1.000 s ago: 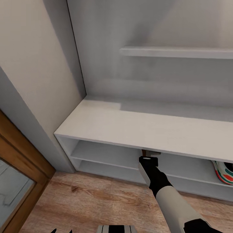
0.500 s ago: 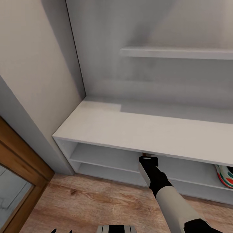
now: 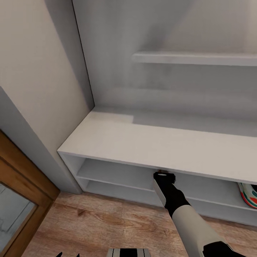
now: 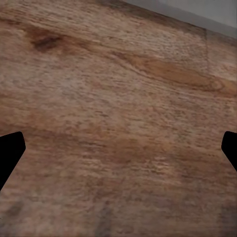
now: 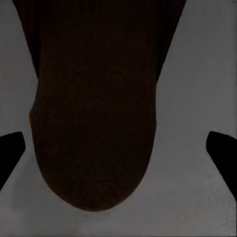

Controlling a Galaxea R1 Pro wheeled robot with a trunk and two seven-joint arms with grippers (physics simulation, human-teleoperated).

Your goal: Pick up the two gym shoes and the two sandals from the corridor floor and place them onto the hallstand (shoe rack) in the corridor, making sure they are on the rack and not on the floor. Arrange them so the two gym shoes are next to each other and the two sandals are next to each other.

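1 hallstand, w/ 2 open lower shelves, 1 bench top, 1 upper shelf in view. 1 gym shoe on a lower shelf at far right. 1 sandal, dark underside, between the right gripper's 2 fingertips.
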